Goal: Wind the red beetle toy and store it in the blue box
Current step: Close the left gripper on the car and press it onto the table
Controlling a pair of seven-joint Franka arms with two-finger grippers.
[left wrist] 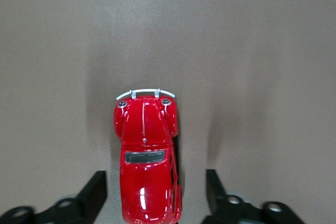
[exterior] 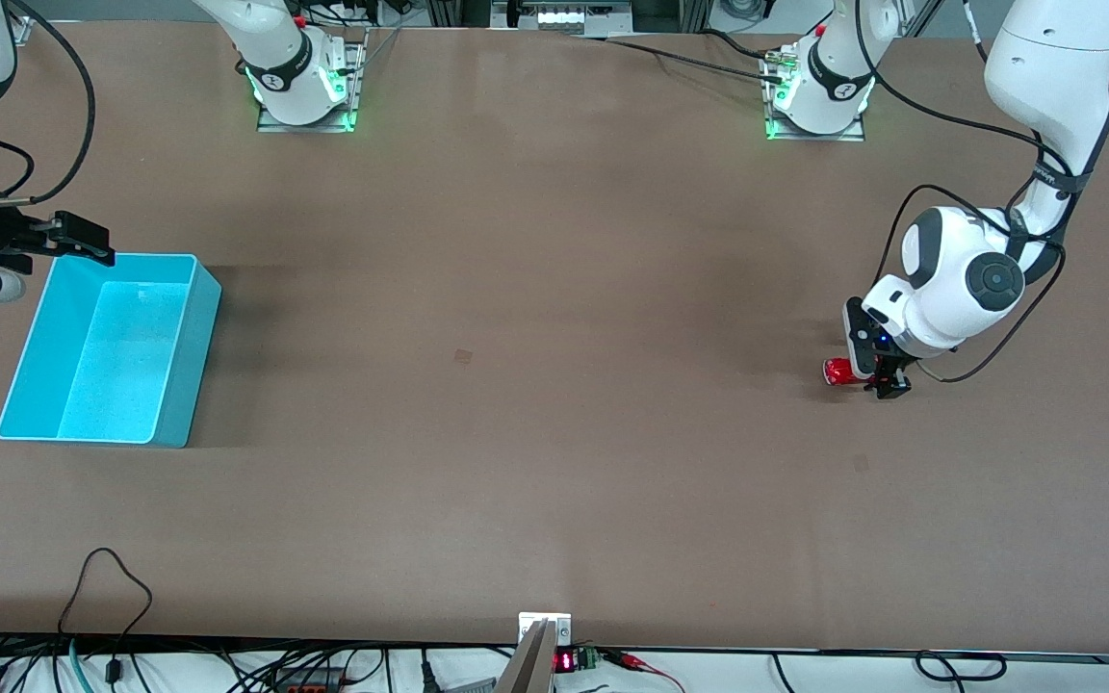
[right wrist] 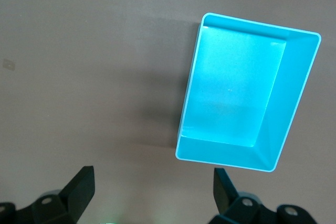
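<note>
Left hand (exterior: 887, 383) sits low at the left arm's end of the counter (exterior: 535, 385), fingers apart astride the red beetle toy (exterior: 839, 372). Right hand (exterior: 83, 241), fingers spread, waits above the empty blue box (exterior: 179, 385) rim.

My front camera looks down across the whole table (exterior: 554, 385); each wrist camera looks straight down, close, sharing only tabletop.
</note>
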